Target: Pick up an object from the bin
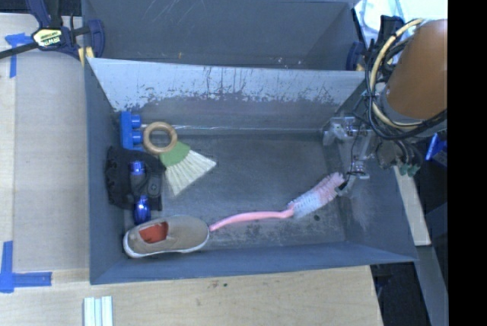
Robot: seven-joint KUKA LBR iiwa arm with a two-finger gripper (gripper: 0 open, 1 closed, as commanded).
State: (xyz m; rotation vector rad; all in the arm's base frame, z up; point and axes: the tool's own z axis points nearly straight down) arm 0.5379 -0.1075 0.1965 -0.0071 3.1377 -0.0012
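Along the left wall of the grey bin (251, 92) you see a small heap. A blue plastic piece (129, 130) lies at the back and a black object (120, 178) with blue parts lies in front of it. A wooden ring (160, 139) rests just beside the blue piece, touching the green top of a little hand broom (187, 165) whose pale bristles fan out to the right. Nearer the front wall a beige shoe (167, 234) with a red lining sits upright. From its toe a pink bottle brush (266, 216) stretches right across the floor, its white bristled head tilted up and back. The arm (417, 77) comes in from the right, and its jaws are low at the tip of that bristled head. You cannot tell whether they are open, closed, or gripping the bristles.
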